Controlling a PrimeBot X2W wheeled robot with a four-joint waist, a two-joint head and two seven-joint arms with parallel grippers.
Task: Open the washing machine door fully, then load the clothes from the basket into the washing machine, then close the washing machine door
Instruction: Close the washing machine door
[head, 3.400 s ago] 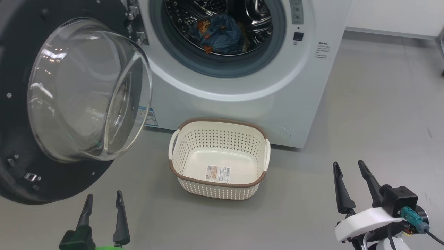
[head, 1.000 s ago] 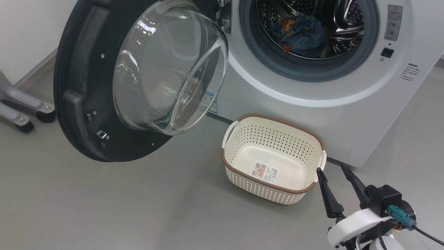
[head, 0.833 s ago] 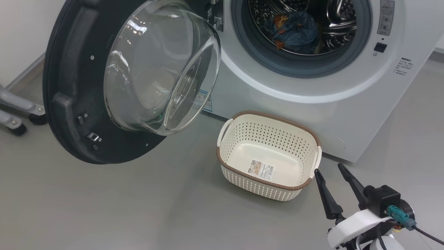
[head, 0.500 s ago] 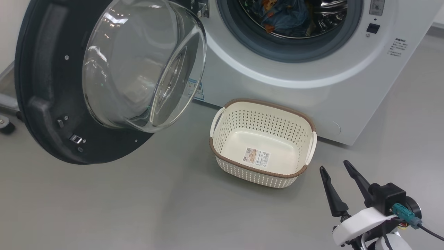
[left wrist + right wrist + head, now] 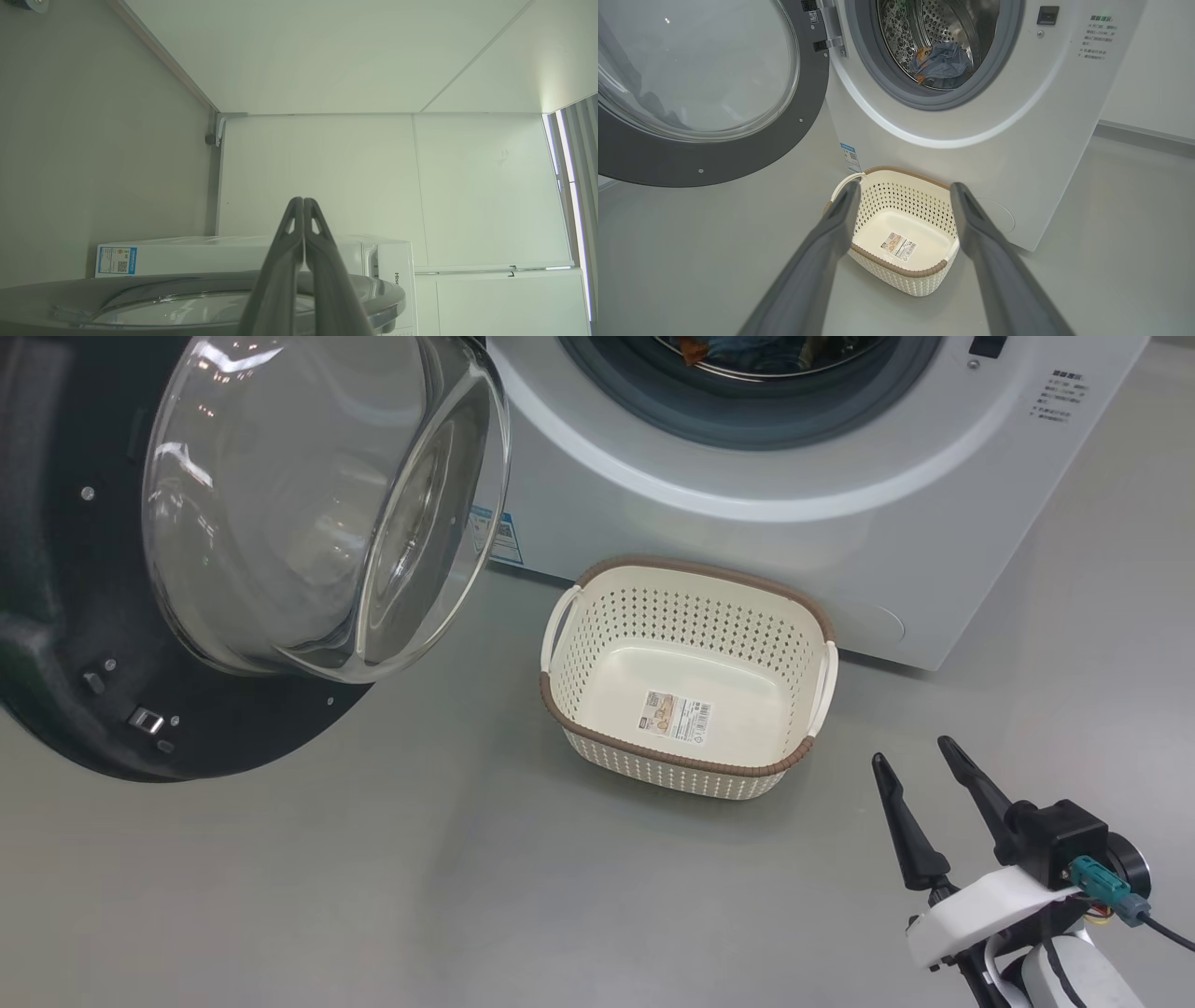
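The washing machine [image 5: 747, 523] fills the top of the head view, its drum open. The washing machine door [image 5: 112, 709] swings wide to the left, glass bowl [image 5: 317, 495] bulging toward me. Blue clothes [image 5: 941, 65] with an orange print lie in the drum, and a strip of them [image 5: 747, 345] shows in the head view. The basket [image 5: 597, 616] sits on the floor before the machine, holding nothing but its label sticker [image 5: 677, 715]. My right gripper [image 5: 912, 751] is open, right of the basket, which appears between its fingers in the right wrist view [image 5: 906, 186]. My left gripper [image 5: 303, 200] is shut on nothing, above the door's rim [image 5: 373, 289].
Smooth grey floor [image 5: 420, 877] spreads in front of and to the right of the machine. A blue label sticker [image 5: 495, 537] sits low on the machine's front. White wall panels [image 5: 467, 186] stand behind the machine, and a grey skirting [image 5: 1143, 135] runs along the wall at its right.
The head camera has swung, so machine and basket shifted in the picture. The left gripper, open a few seconds ago, is shut now. The right gripper stays open.
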